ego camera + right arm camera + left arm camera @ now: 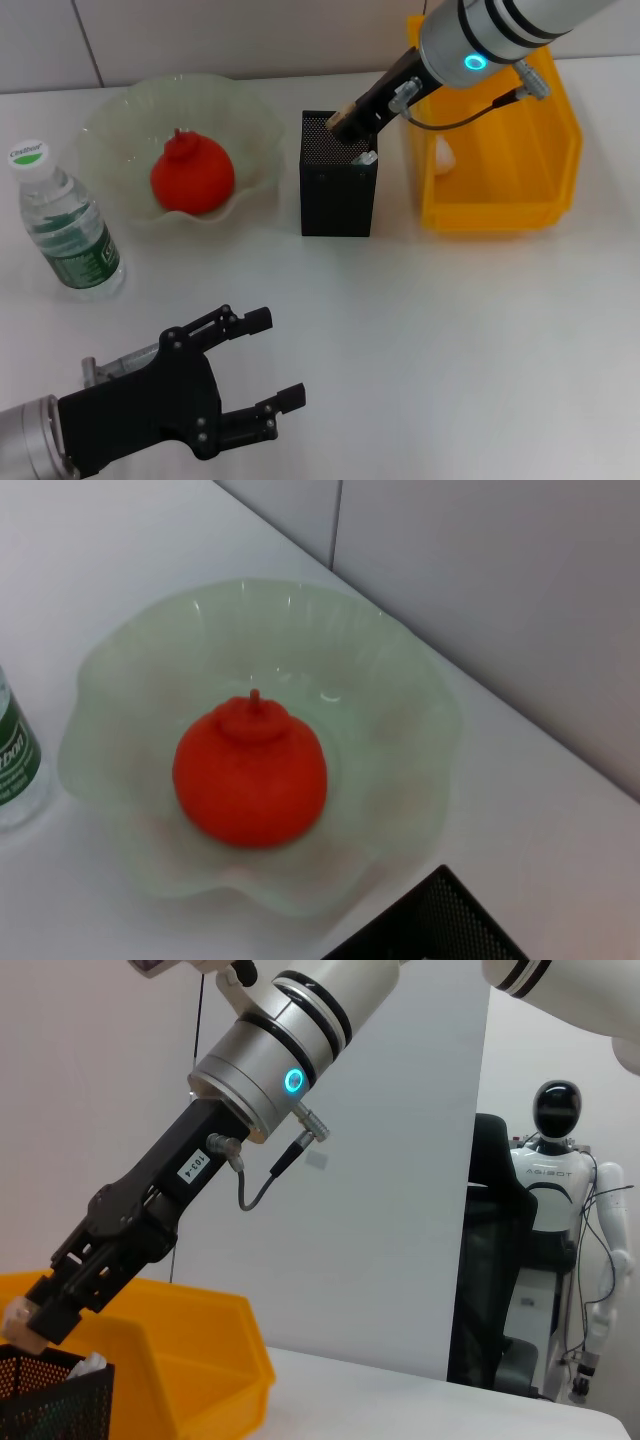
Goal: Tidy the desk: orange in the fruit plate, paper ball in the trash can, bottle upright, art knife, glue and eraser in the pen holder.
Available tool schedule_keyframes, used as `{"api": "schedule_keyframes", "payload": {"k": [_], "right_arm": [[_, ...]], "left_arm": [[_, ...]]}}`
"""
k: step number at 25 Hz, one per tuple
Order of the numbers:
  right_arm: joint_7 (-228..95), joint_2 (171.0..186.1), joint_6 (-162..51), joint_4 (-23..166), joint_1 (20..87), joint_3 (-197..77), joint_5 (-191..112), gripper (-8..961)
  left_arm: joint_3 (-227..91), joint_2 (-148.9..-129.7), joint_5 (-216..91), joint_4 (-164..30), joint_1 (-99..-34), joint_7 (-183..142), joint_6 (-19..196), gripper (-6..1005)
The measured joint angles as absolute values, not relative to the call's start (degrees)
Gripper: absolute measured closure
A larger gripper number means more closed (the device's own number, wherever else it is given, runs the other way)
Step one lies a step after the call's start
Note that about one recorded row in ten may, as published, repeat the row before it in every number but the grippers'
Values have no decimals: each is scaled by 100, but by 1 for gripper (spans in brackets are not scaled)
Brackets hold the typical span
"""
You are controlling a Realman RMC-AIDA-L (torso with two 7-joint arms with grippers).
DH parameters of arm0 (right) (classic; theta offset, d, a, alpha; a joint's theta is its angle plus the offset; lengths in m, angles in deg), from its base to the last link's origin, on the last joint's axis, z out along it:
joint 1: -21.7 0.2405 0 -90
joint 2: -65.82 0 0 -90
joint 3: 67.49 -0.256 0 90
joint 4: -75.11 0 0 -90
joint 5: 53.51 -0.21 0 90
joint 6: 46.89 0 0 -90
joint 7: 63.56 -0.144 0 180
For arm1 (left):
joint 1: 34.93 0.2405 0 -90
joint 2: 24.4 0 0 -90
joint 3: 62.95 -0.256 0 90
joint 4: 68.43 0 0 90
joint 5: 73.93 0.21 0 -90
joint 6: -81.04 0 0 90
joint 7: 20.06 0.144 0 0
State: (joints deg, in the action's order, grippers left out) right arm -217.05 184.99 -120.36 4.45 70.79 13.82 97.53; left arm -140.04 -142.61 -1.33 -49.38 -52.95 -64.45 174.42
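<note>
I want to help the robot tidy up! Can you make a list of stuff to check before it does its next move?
1. Orange in the fruit plate: ok, it sits inside.
2. Bottle upright: ok, standing with its cap on top, left of the plate.
3. Right gripper over the pen holder: ok, its tip is at the holder's open top.
4. What the right gripper holds: cannot tell; something pale tan shows at its tip.
5. Paper ball in the trash can: cannot tell, the arm hides much of the inside.
6. Left gripper out of the way: ok, open, empty, low near the front of the table.
</note>
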Motion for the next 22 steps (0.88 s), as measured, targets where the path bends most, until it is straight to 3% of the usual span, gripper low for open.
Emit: {"api": "schedule_keyframes", "payload": {"k": [8,13,17,19,22], "right_arm": [[-21702,18507,-11988,403,7045,1409,9723,439],[-21590,18509,-11986,-50,6824,1411,9638,346],[-21094,18509,-11898,-1209,6071,1396,9033,329],[-20562,18503,-11665,-2067,5303,1325,8289,320],[-20207,18506,-11607,-2454,4813,1227,7861,252]], "left_arm": [[-13983,-14261,-133,-4950,-5278,-6445,17473,165],[-13981,-14261,-133,-4931,-5248,-6439,17528,164],[-13974,-14250,-134,-4937,-5238,-6415,17647,164],[-13975,-14245,-144,-4944,-5226,-6396,17701,164],[-13963,-14241,-158,-4928,-5203,-6393,17772,164]]}}
